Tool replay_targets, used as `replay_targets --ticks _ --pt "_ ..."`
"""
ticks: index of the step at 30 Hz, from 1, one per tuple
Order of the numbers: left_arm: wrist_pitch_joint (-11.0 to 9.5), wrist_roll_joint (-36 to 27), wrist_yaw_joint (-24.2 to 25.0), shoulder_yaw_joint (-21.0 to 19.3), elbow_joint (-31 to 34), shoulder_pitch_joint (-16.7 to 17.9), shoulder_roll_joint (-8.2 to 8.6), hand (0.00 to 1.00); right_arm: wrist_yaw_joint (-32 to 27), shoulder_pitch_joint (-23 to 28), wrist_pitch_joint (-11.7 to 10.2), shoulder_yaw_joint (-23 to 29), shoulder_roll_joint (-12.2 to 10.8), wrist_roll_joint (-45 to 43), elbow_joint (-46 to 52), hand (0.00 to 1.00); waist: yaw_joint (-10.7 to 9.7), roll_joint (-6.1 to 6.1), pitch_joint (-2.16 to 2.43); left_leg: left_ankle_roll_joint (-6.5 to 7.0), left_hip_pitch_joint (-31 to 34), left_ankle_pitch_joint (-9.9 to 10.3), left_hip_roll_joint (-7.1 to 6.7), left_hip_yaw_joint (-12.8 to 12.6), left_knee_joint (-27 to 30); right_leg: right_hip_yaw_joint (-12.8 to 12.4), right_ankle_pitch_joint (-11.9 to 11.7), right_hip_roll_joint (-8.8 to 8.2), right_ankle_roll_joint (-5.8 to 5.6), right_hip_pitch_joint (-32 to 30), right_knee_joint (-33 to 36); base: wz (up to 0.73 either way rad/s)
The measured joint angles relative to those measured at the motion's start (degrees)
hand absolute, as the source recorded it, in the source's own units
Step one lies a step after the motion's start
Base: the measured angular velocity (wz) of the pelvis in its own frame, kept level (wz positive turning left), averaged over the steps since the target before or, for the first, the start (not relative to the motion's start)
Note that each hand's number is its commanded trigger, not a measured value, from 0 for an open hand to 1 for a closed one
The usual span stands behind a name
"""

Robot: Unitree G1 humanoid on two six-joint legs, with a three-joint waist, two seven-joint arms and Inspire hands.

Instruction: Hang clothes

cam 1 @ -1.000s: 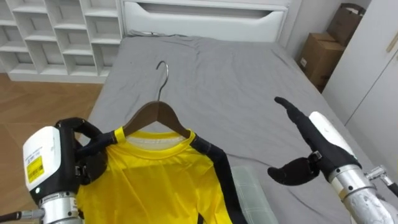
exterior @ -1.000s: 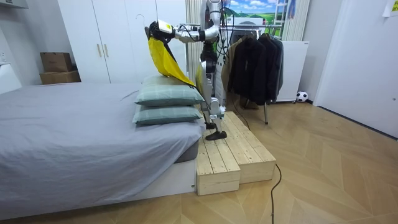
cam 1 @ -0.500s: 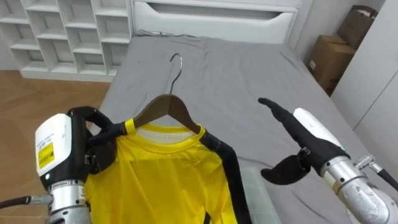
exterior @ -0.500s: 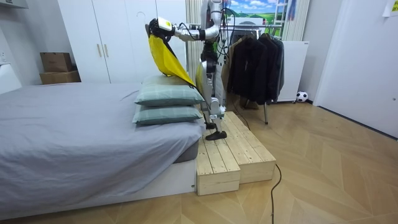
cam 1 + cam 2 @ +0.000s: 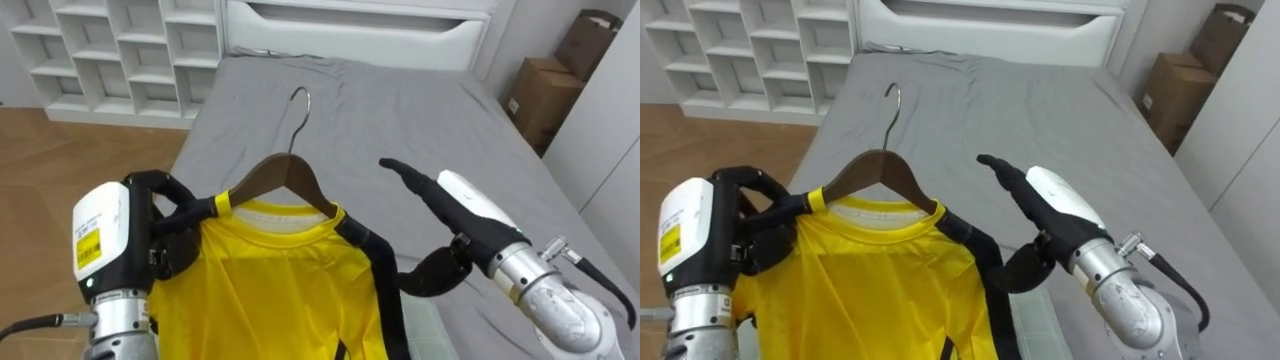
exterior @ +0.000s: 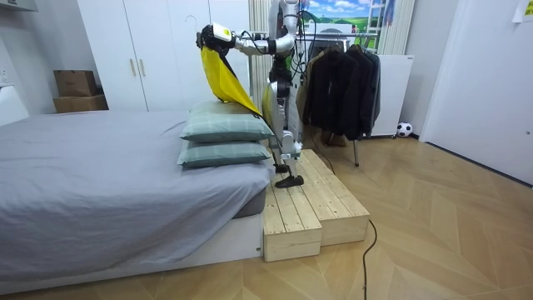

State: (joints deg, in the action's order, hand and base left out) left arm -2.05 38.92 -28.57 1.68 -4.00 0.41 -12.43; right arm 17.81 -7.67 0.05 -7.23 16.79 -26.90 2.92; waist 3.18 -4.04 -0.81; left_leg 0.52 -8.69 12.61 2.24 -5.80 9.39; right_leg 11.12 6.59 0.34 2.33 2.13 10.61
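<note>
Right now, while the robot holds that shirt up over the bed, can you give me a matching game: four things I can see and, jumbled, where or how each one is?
Things:
1. yellow shirt
2. left hand
3. right hand
4. cardboard box

States:
A. open, fingers straight, holding nothing
B. beside the bed, at the view's upper right
C. draped on the wooden hanger
D. curled round the hanger's end

Pairs: 1-C, 2-D, 3-A, 4-B
</note>
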Motion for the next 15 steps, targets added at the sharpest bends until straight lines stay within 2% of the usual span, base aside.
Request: replay_targets --ticks 3,15 --pt "0.0 0.02 0.01 1.46 -0.21 0.0 0.0 1.0 0.59 0.0 0.0 -0.76 -0.72 0.63 -0.28 0.0 0.23 -0.21 -0.39 0.0 0.11 0.0 -0.03 0.14 -0.01 -0.03 0.0 0.02 0.0 -0.02 -0.01 0.0" --pt "0.01 0.14 1.24 3.08 -0.6 0.0 0.42 1.0 2.85 0.0 0.28 -1.33 -0.99 2.32 -2.96 0.0 0.33 -0.29 -0.36 0.01 0.41 0.0 -0.52 1.15 0.01 0.2 0.06 -0.13 -0.08 -0.12 -0.09 0.01"
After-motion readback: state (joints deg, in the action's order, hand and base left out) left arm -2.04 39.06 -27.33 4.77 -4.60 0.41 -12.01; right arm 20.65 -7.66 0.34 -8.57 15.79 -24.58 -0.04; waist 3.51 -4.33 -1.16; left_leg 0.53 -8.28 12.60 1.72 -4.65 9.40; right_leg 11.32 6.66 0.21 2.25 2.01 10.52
